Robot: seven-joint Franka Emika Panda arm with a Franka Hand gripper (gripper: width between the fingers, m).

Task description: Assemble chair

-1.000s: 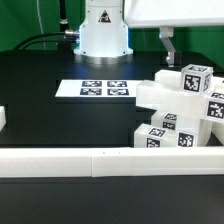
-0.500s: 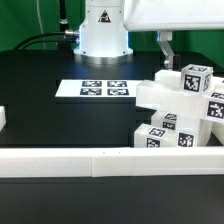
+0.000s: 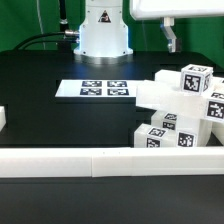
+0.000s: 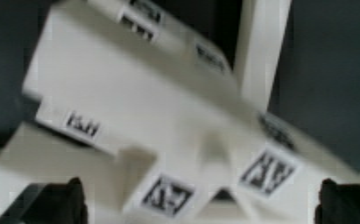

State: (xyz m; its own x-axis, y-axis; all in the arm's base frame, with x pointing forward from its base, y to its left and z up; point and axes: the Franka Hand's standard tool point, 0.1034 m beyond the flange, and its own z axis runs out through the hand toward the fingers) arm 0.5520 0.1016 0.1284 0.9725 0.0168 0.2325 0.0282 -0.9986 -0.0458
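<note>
The chair [image 3: 180,112] is a cluster of chunky white pieces with black-and-white tags, standing at the exterior view's right against the rail. It fills the blurred wrist view [image 4: 150,110], seen from above. My gripper [image 3: 170,38] hangs above the chair's back part, clear of it. In the wrist view its two dark fingertips [image 4: 56,200] stand far apart with nothing between them but the chair below, so it is open and empty.
The marker board [image 3: 95,88] lies flat on the black table in front of the robot base [image 3: 103,35]. A long low white border rail [image 3: 90,160] runs along the near edge. A small white block [image 3: 3,118] shows at the exterior view's left edge.
The gripper has shifted toward the exterior view's far side. The chair pieces have not moved.
</note>
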